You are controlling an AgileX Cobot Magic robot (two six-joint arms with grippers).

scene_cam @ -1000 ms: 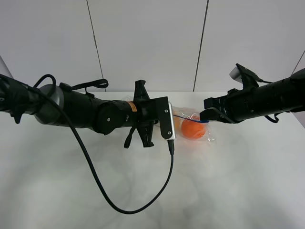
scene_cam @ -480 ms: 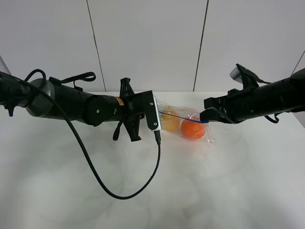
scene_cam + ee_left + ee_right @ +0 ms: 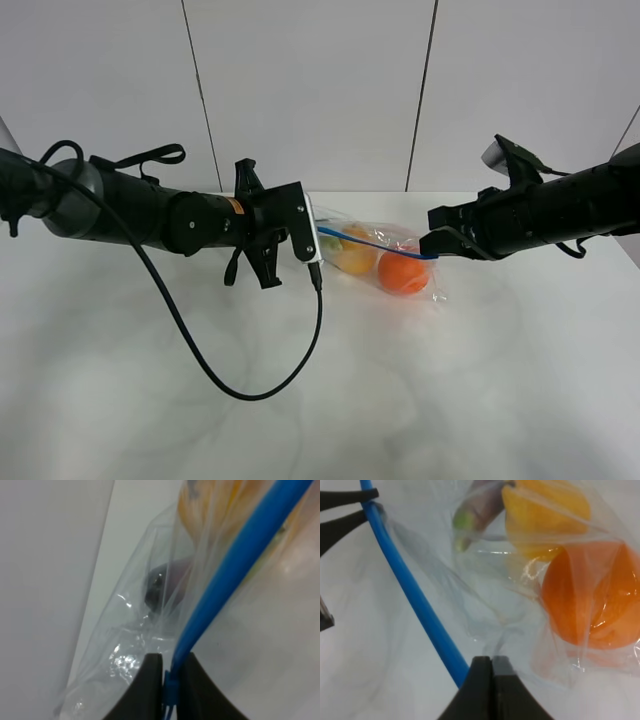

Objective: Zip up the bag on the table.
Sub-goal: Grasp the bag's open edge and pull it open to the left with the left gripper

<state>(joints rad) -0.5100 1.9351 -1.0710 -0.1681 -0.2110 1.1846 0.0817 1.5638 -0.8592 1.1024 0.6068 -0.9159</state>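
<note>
Exterior high view: I see the white worktop (image 3: pixel 450 400) filling the scene, an arm reaching in from each side.
Bag: the clear bag (image 3: pixel 432 290) sits at the far middle of the worktop, strung between both pincers.
Zipper strip: the blue zipper strip (image 3: pixel 375 245) runs taut along its upper edge.
Orange toy (image 3: pixel 403 272): round, nearest my right arm.
Yellow toy (image 3: pixel 352 255): just beside the orange one.
Purple toy (image 3: pixel 162 582): at the left end, partly hidden by crinkled film.
Left pincer (image 3: pixel 170 667): pressed together, pinching the strip's slider.
Right pincer (image 3: pixel 491 665): pressed together on the strip itself, at its right end.
</note>
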